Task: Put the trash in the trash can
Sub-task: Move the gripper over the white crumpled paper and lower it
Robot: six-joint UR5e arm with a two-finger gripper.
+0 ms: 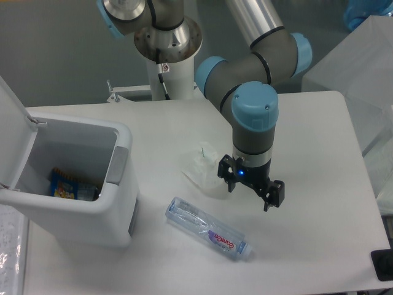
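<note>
- Grey-and-blue arm reaches down from the rear, wrist vertical, end effector [250,187] spread wide above the tabletop [319,153], holding nothing.
- Crumpled wrapper [202,169] lies just left of its fingers.
- Clear bottle [207,228] lies below-left, near.
- White trash can [80,178] stands well left, lid open.

Even, cool, fairly bright light falls from overhead on the white bench [307,123], which looks slightly washed out. Shadows are soft and short: a faint one lies under the hand [250,183], a darker one inside the trash can [67,169]. The metal arm segment above the hand carries a pale glare streak. Focus is a bit soft everywhere, with mild grain
</note>
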